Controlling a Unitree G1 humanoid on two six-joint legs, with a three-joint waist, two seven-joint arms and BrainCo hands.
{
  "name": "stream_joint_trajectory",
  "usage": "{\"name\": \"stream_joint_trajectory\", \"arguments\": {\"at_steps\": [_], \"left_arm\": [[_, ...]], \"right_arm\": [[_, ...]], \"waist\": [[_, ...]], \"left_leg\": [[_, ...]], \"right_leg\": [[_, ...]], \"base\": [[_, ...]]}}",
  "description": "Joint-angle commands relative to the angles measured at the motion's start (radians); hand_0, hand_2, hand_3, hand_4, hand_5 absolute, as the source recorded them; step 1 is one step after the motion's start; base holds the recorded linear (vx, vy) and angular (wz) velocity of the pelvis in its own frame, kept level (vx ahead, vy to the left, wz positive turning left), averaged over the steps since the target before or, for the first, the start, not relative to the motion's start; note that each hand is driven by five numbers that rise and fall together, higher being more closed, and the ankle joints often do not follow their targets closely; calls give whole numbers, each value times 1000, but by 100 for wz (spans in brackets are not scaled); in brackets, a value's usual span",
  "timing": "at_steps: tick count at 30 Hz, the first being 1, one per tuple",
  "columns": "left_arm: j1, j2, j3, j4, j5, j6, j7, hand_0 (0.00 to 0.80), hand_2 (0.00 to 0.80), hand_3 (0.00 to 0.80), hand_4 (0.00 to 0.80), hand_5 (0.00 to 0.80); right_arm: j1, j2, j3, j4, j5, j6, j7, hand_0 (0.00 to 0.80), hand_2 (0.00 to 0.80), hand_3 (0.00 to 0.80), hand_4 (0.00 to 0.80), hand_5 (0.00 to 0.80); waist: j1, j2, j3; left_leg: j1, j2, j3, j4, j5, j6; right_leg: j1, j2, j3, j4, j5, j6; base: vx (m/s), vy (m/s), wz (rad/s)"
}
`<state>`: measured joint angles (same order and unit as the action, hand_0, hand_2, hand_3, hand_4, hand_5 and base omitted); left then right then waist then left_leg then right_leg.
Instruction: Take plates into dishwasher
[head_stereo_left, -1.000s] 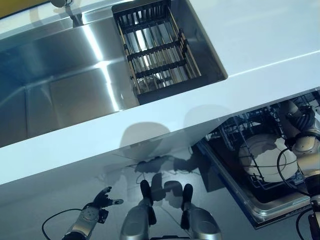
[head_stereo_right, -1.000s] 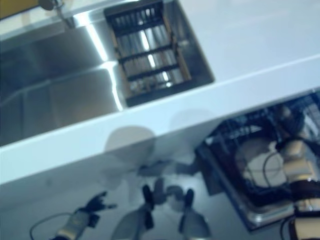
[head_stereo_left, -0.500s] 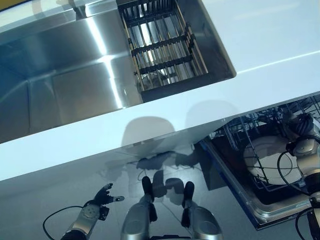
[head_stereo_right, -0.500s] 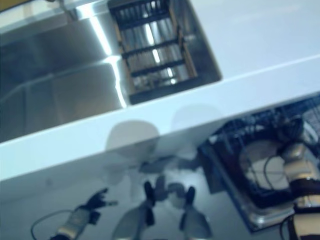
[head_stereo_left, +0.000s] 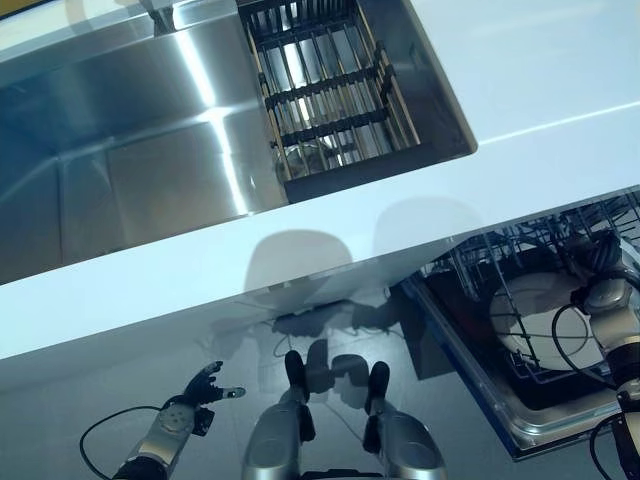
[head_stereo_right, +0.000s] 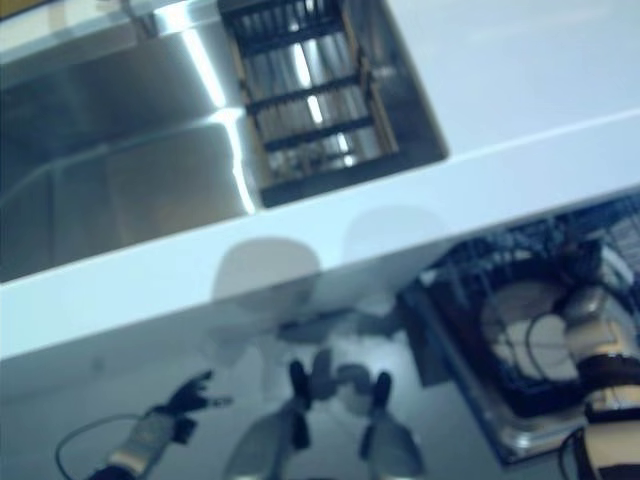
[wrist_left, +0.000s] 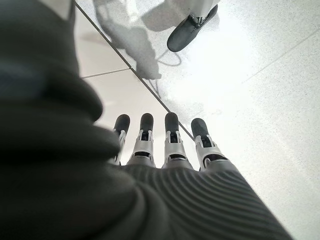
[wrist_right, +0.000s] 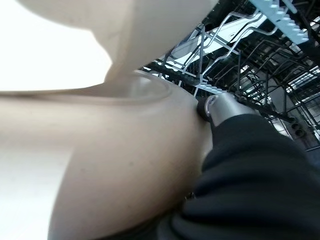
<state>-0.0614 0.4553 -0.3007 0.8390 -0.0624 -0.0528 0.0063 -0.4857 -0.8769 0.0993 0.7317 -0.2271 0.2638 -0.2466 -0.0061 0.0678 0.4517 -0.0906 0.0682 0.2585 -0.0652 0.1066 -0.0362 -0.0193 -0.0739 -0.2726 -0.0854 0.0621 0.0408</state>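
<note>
The right hand (head_stereo_left: 603, 262) is reaching down into the dishwasher rack (head_stereo_left: 470, 262), and its thumb (wrist_right: 216, 106) is pressing against the rim of a white plate (head_stereo_left: 535, 320), which the hand is pinching at the edge. The plate is lying low inside the rack, among the dark wire tines, close to the rack's outer corner. In the right wrist view the pale plate (wrist_right: 115, 160) is filling most of the picture, with the rack's wires (wrist_right: 260, 55) crossing just beyond it. The rack is sitting pulled out below the front edge of the white countertop (head_stereo_left: 520, 90). Set into that countertop, up and away from the rack, a steel sink (head_stereo_left: 130, 170) is holding a black drying rack (head_stereo_left: 325, 95) at its right end. Far from the dishwasher rack, the left hand (head_stereo_left: 203, 383) is hanging low over the pale floor (wrist_left: 260, 85), its fingers (wrist_left: 172, 135) stretching out straight and holding nothing.
</note>
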Motion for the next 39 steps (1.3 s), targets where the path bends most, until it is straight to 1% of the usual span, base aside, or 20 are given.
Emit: {"name": "stream_joint_trajectory", "arguments": {"at_steps": [1, 7, 10, 16, 21, 24, 25, 29, 33, 39], "left_arm": [[-18, 33, -58, -23, -35, -6, -3, 0, 0, 0, 0, 0], [-15, 39, -56, -37, -36, -5, 0, 0, 0, 0, 0, 0], [-17, 43, -54, -38, -40, -7, 0, 0, 0, 0, 0, 0], [-23, 63, -40, -45, -51, -3, -4, 0, 0, 0, 0, 0], [-28, 70, -27, -32, -60, -5, -5, 0, 0, 0, 0, 0], [-21, 68, -17, -31, -51, -5, -2, 0, 0, 0, 0, 0], [-22, 71, -15, -27, -51, -5, -4, 0, 0, 0, 0, 0], [-27, 79, -11, -13, -43, -12, -11, 0, 0, 0, 0, 0], [-24, 81, -15, -4, -34, -17, -16, 0, 0, 0, 0, 0], [-25, 72, -36, -13, -31, -21, -24, 0, 0, 0, 0, 0]], "right_arm": [[-43, -67, 54, 74, 1, 30, 22, 800, 800, 800, 800, 800], [-48, -59, 52, 117, 10, 44, 13, 800, 800, 800, 800, 800], [-49, -57, 52, 130, 12, 39, 13, 800, 800, 800, 800, 800], [-67, -60, 55, 131, 25, 49, -1, 800, 800, 800, 800, 800], [-94, -51, 67, 166, 23, 30, -5, 800, 800, 800, 800, 800], [-101, -46, 72, 167, 20, 32, -6, 800, 800, 800, 800, 800], [-106, -44, 77, 168, 18, 36, -7, 800, 800, 800, 800, 800], [-141, -43, 93, 206, 11, 33, -4, 800, 800, 800, 800, 800], [-162, -57, 96, 260, 14, 8, -1, 800, 800, 800, 800, 800], [-176, -92, 83, 306, 8, -11, 6, 800, 800, 800, 800, 800]], "waist": [[28, 15, 1], [36, 12, 1], [38, 11, 0], [40, 14, 1], [42, 18, -4], [39, 17, -8], [35, 13, -13], [31, 15, -14], [25, 20, -18], [14, 49, -24]], "left_leg": [[-98, -19, -14, 34, 18, -46], [-97, -18, -9, 33, 21, -45], [-97, -16, -5, 31, 23, -46], [-100, -7, 17, 33, 26, -49], [-100, 3, 39, 35, 27, -52], [-99, 12, 52, 46, 24, -52], [-87, 7, 44, 44, 6, -61], [-86, 21, 58, 57, 2, -62], [-84, 29, 67, 66, 0, -63], [-78, 32, 78, 73, -2, -70]], "right_leg": [[-72, 53, -7, 172, -124, -27], [-65, 55, -15, 164, -120, -26], [-63, 56, -17, 162, -120, -26], [-64, 49, -36, 160, -116, -22], [-61, 43, -50, 164, -121, -22], [-58, 41, -51, 170, -125, -25], [-48, 37, -41, 174, -146, -18], [-48, 35, -38, 187, -154, -22], [-47, 35, -35, 197, -159, -26], [-49, 25, -34, 198, -160, -26]], "base": [[-14, -4, 4], [-9, -8, 4], [-28, -20, 4], [-65, -34, -1], [-66, -43, -8], [-29, -43, -8], [15, -41, -6], [-32, -37, -12], [-21, -14, -6], [-28, 35, -4]]}}
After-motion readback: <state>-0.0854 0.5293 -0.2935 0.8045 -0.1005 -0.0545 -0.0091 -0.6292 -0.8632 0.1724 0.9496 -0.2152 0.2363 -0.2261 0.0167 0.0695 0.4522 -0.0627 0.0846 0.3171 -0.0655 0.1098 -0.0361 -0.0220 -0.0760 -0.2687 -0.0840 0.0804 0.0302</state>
